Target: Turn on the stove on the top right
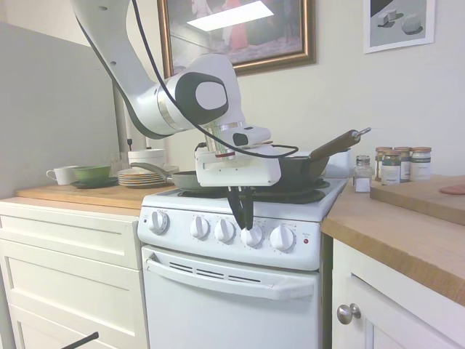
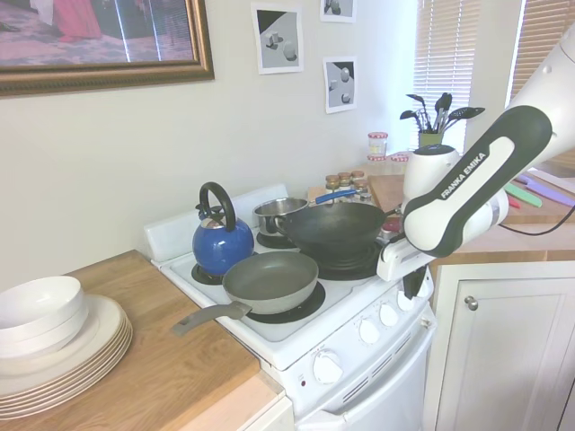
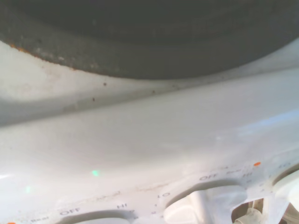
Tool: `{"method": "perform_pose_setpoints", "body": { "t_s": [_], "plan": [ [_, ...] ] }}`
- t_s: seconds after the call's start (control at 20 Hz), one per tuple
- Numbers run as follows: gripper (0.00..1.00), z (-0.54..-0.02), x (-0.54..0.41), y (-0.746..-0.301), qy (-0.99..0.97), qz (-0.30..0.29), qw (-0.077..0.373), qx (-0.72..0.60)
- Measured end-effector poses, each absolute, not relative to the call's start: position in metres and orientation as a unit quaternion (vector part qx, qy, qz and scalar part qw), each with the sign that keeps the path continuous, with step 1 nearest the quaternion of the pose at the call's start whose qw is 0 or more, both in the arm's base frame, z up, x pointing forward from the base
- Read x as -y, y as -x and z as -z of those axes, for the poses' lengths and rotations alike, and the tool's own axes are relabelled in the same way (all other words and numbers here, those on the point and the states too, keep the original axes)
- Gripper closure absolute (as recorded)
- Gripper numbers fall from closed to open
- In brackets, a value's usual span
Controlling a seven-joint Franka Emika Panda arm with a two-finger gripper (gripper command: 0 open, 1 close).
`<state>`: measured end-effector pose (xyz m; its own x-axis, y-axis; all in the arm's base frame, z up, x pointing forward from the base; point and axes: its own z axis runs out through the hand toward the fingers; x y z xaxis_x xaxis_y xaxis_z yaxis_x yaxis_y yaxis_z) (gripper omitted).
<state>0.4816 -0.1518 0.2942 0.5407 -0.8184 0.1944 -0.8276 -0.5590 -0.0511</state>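
Broadly, we have the stove (image 1: 240, 291) filling the lower centre of the first exterior view, a small white range set between white cupboards with wooden desk tops (image 1: 407, 233). It is heavy and fixed, so nothing on it will shift when we push; only the knobs give. On its top, in the second exterior view, sit a dark wok (image 2: 332, 229) at centre, a grey frying pan (image 2: 271, 280) below it, a blue kettle (image 2: 221, 242) to the left and a small steel pot (image 2: 278, 212) behind.

Lower down, five round white knobs (image 1: 224, 230) run in a row across the front panel, with a small red light (image 1: 306, 241) at the right end. They look like hard, smooth plastic, stiff to turn and probably slippery, each with a raised ridge across its face; we judge that ridge the place to take hold, pinched from both sides.

Smallest, our hand (image 1: 244, 218) hangs from the wrist at the middle of the first exterior view, its dark fingers narrow and pointing down at the fourth knob (image 1: 251, 235) from the left. They do not yet pinch it. The wrist view shows blurred "OFF" print and a knob ridge (image 3: 205, 205) near its lower edge.
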Motion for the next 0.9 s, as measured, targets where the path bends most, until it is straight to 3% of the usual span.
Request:
{"method": "perform_pose_setpoints", "body": {
  "t_s": [0.9],
  "plan": [
    [1.00, -0.312, 0.157, -0.481, -0.876, -0.115, 0.019, 0.467]
  ]
}}
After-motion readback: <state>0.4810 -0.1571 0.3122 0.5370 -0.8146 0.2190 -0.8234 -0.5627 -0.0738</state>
